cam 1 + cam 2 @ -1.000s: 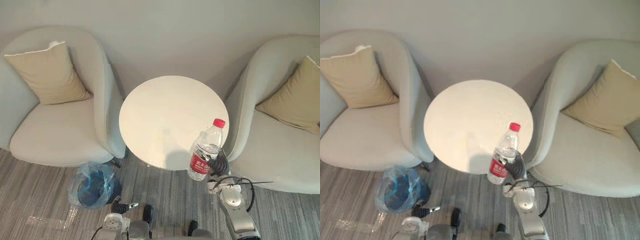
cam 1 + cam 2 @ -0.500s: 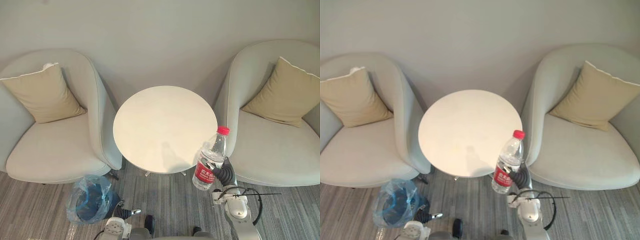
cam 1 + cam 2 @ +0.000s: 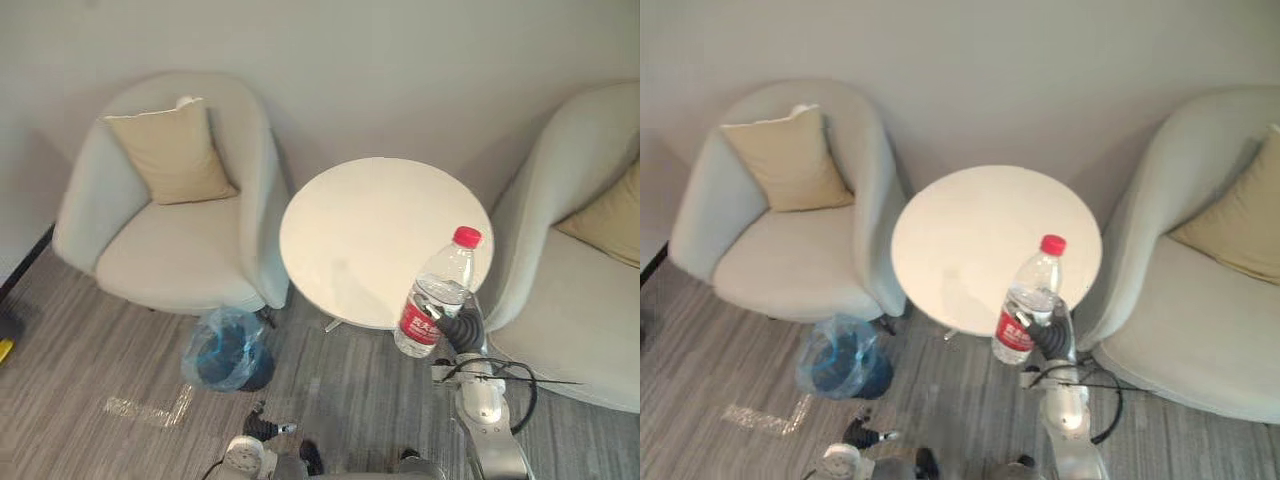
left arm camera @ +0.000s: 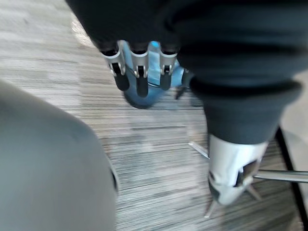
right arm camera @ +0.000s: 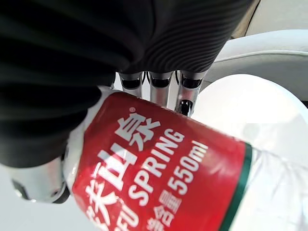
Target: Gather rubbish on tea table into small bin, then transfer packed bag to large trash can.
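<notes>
Right now the right robot hand (image 3: pixel 458 330) is clenched round a clear plastic bottle (image 3: pixel 437 295) with a red cap and red label. Its fingers (image 5: pixel 186 91) wrap the label from behind, and the bottle stands nearly upright, tipped a little. It shows against the near right rim of the round white desk (image 3: pixel 370 230), its base higher than the rim. The small bin (image 3: pixel 228 350), lined with a blue bag, sits on the grey striped floor just beside the left armchair (image 3: pixel 170 250) and to the left of the desk. The left robot hand (image 4: pixel 137 79) hangs low over the floor near the bin, fingers relaxed and holding nothing. A tan cushion (image 3: pixel 172 152) leans in the left armchair; another (image 3: pixel 610 220) rests in the right armchair (image 3: pixel 570 320).
</notes>
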